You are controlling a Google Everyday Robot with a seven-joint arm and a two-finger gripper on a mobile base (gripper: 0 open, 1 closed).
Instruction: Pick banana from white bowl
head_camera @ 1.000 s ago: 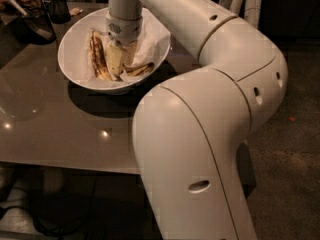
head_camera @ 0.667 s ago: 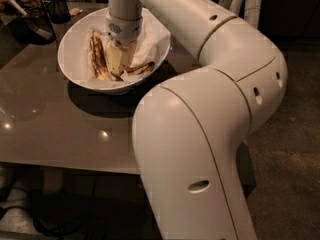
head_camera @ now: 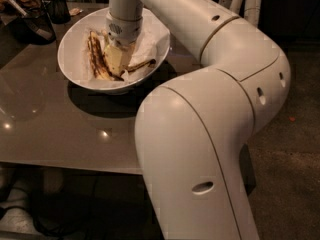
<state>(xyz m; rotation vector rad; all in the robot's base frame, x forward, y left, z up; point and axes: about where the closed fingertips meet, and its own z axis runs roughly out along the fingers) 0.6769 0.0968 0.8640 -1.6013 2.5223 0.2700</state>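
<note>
Glossy grey table [head_camera: 45,129] across the left; the white bowl [head_camera: 69,46] stands on it upper left, a dark cup [head_camera: 59,7] behind, the gripper [head_camera: 118,61] down in the bowl

The gripper [head_camera: 119,59] sits in the white bowl [head_camera: 67,54] on the table [head_camera: 50,129], closed on the banana [head_camera: 97,59]

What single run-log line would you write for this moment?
task: pick banana | end effector: down inside white bowl, closed on banana | banana: lying in bowl, not lifted
</note>
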